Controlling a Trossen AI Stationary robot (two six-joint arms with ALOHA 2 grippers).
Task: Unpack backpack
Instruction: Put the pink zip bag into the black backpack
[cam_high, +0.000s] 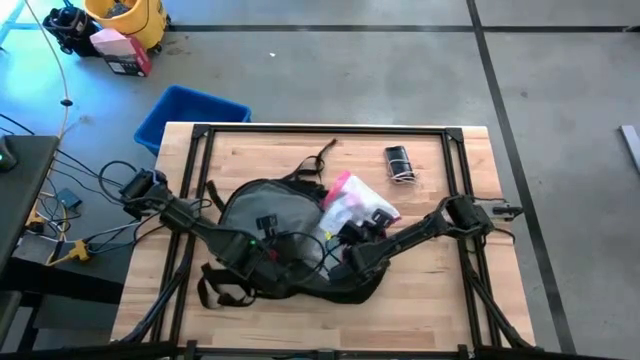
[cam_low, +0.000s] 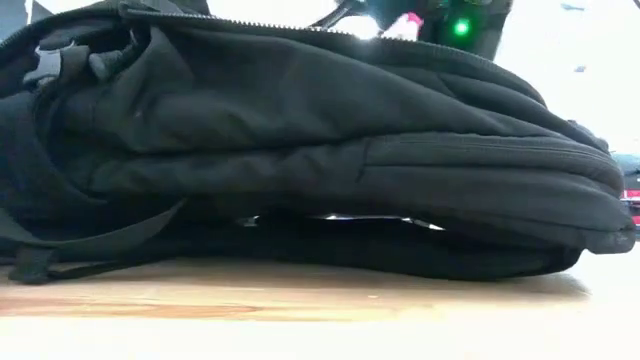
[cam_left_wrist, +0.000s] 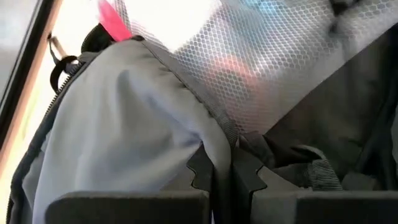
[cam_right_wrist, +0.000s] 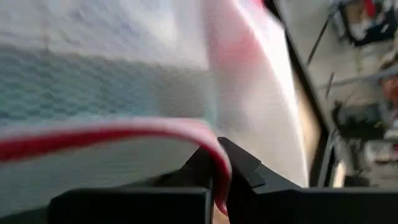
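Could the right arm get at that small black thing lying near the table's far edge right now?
Probably not right away. The right gripper is shut on the pink edge of the clear pouch at the backpack. The table between it and the small black thing looks bare, so nothing else blocks it.

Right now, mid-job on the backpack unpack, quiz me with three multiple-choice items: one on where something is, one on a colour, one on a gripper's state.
1. Where does the small dark item lie?
A. On bare wood apart from the backpack
B. Inside the backpack
C. On the floor

2. What colour is the clear pouch's edge?
A. Green
B. Pink
C. Yellow

3. What is the right gripper doing?
A. Open above the table
B. Shut on the blue bin
C. Shut on the pouch's edge

Key: 1 A, the high view shows it alone beyond the backpack. 2 B, pink trim shows in the high and right wrist views. 3 C, the right wrist view shows the fingers pinching the pink edge.
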